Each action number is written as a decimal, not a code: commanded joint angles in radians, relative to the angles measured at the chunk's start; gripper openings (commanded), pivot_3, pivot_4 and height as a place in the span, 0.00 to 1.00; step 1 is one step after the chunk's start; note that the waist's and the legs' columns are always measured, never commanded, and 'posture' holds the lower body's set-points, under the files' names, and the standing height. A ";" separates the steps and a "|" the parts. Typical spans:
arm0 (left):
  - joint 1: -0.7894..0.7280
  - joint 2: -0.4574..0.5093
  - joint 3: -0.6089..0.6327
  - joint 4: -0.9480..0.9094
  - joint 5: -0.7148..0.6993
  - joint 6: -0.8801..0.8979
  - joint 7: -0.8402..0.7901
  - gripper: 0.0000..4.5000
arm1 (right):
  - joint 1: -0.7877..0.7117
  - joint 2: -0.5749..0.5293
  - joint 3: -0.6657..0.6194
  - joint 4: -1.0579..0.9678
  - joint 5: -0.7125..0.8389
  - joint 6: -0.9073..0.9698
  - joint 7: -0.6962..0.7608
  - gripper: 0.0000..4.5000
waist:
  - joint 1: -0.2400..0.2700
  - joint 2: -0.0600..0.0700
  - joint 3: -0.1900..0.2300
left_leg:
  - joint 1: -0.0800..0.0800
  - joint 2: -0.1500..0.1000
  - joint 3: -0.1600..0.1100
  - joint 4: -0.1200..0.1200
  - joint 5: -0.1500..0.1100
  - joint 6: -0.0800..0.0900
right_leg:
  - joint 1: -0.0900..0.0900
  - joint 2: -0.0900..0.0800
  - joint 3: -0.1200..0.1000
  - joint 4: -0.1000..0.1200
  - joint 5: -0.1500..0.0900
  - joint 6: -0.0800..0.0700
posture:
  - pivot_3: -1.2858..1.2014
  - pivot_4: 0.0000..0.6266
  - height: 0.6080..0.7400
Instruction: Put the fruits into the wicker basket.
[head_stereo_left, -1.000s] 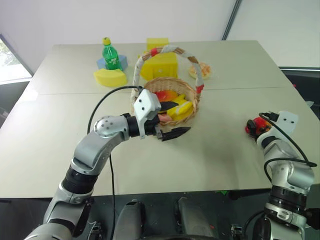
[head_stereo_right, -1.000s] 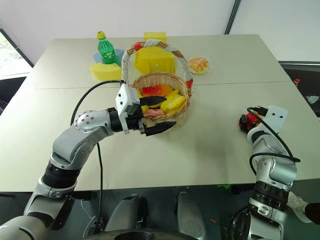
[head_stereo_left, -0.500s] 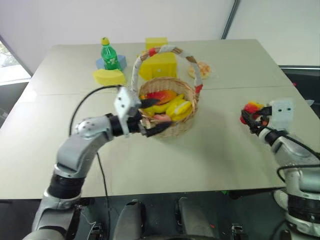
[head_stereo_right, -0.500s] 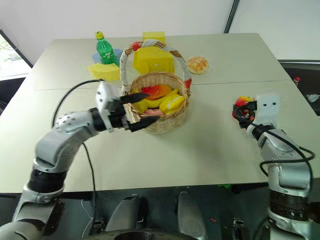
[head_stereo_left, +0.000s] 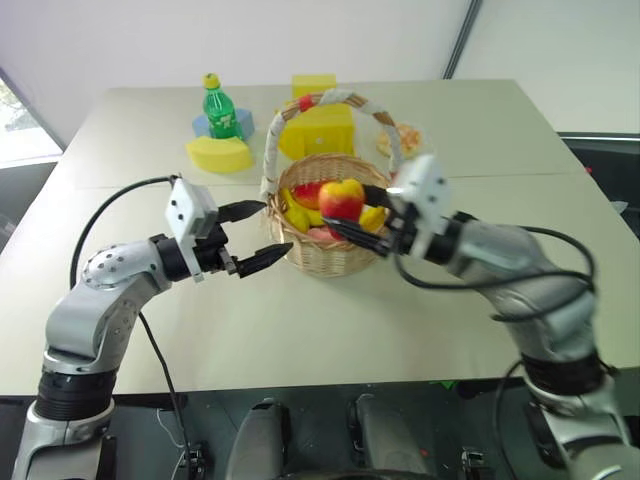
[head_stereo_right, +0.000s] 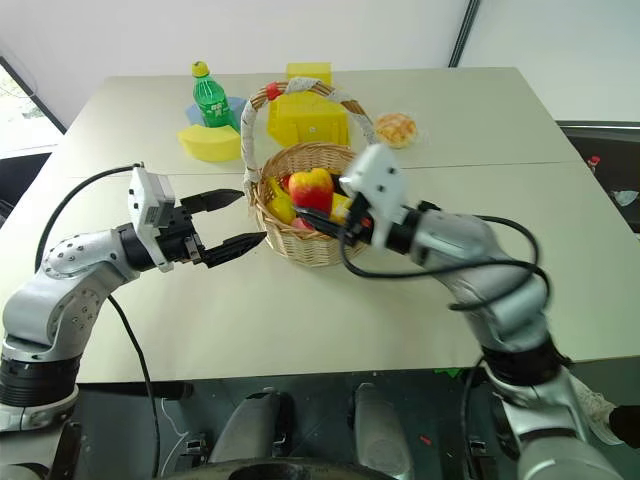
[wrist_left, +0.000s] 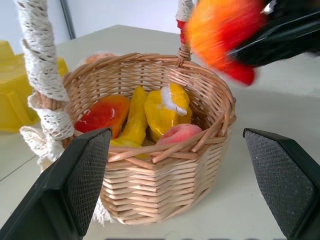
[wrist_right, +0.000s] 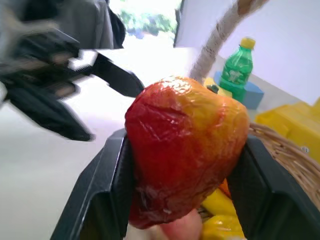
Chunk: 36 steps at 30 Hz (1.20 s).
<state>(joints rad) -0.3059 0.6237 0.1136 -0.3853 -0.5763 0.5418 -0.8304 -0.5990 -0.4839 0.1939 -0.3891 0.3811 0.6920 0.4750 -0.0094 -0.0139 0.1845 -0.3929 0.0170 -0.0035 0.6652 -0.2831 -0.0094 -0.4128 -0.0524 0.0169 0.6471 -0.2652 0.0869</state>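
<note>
Red-orange fruit (head_stereo_left: 341, 199) in right tool (head_stereo_left: 352, 212), now above wicker basket (head_stereo_left: 340, 256).

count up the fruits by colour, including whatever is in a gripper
yellow: 2 (long fruit, bumpy lemon)
red-orange: 2 (pointed fruit in the wicker basket, held fruit in the right gripper)
pink: 1 (peach)
total: 5
</note>
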 joint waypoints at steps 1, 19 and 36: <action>0.008 -0.009 0.013 -0.065 -0.020 0.001 0.034 1.00 | -0.070 0.061 0.001 0.087 -0.074 0.000 -0.072 0.51 | -0.003 0.000 0.000 | 0.000 -0.001 0.001 0.000 0.000 0.000 | -0.001 -0.001 0.000 0.000 0.000 0.000 | 0.52 0.24 1.00; 0.013 -0.041 -0.017 -0.075 -0.054 0.014 0.070 1.00 | 0.292 -0.087 -0.378 -0.256 0.254 0.040 0.135 0.99 | -0.005 -0.001 0.000 | 0.000 -0.004 0.000 0.000 0.000 0.001 | 0.003 -0.006 -0.002 -0.002 0.000 0.001 | 0.52 0.24 1.00; -0.021 -0.080 -0.067 -0.066 -0.049 0.007 0.074 1.00 | 0.102 0.171 -0.302 0.230 -0.031 -0.270 -0.118 0.70 | -0.001 0.000 0.000 | 0.000 0.000 0.001 -0.001 0.000 0.000 | -0.001 0.002 0.003 0.001 0.000 0.000 | 0.52 0.24 1.00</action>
<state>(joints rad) -0.3242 0.5460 0.0391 -0.4146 -0.6195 0.5613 -0.7595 -0.4809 -0.3181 -0.0845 -0.1351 0.3470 0.4531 0.3594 -0.0101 -0.0139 0.1849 -0.3925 0.0164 -0.0026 0.6644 -0.2832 -0.0091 -0.4131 -0.0512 0.0200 0.6478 -0.2653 0.0867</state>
